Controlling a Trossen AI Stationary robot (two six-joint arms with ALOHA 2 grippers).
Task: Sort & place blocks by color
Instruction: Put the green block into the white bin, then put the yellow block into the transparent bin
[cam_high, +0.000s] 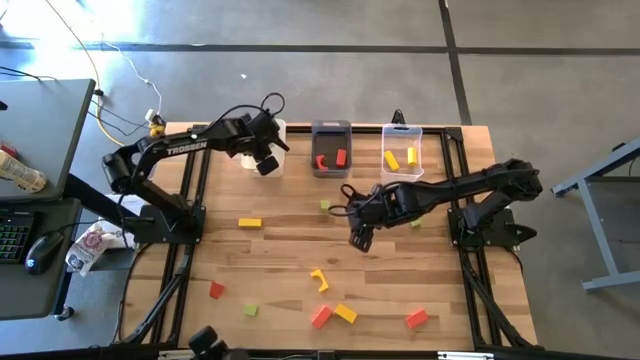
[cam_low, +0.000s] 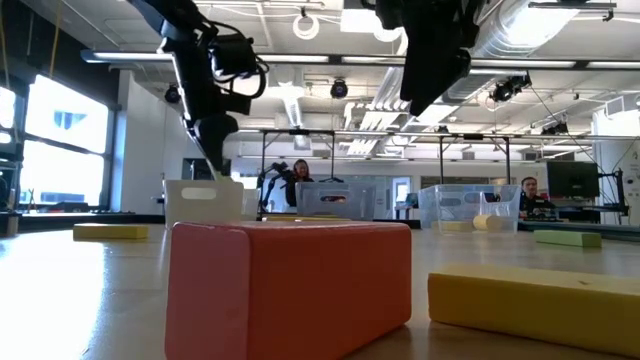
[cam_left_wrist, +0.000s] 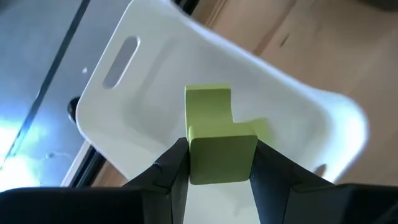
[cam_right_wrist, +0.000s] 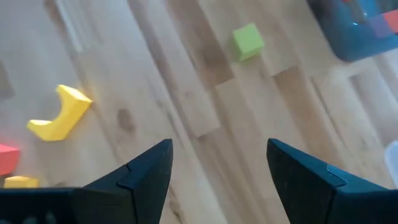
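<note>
The right end effector (cam_right_wrist: 217, 171) hangs spread wide above the bench (cam_right_wrist: 186, 93). A green cube (cam_right_wrist: 247, 42) and a yellow angled block (cam_right_wrist: 61, 112) lie well apart.

Three rectangular bins stand in a row along the far edge of the wooden surface (cam_high: 300, 240): the white plastic bin (cam_high: 262, 150) left, the dark grey bin (cam_high: 331, 135) in the middle, the clear bin (cam_high: 402, 135) right. Small blocks lie scattered on the near half, the yellow angled piece (cam_high: 319, 279) among them.

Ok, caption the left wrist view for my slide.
Left gripper holds a light green block above the white bin.
</note>
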